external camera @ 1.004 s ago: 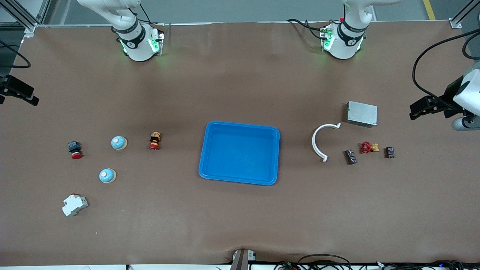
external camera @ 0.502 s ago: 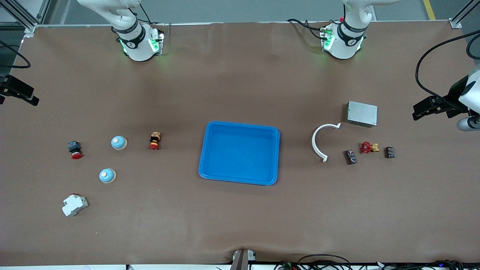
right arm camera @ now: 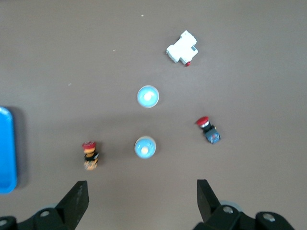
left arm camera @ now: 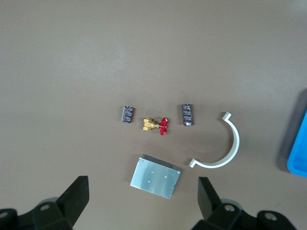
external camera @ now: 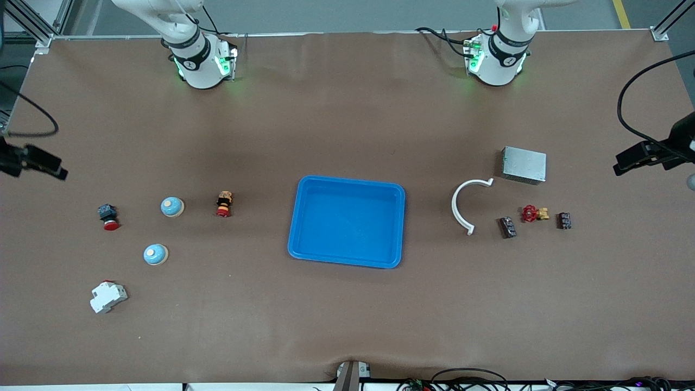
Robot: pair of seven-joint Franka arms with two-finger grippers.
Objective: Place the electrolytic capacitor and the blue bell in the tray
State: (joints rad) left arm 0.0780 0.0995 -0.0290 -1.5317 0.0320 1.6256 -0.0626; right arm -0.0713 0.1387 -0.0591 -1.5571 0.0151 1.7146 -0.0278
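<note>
the left gripper, jaws wide and empty, hangs above the grey box by two capacitors, while the right gripper, equally wide, hangs over two blue bells, tray between.

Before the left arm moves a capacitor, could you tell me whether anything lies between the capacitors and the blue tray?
Yes. The white curved plastic bracket lies on the table between the two dark cylindrical capacitors and the shallow bright-blue plastic tray.
</note>
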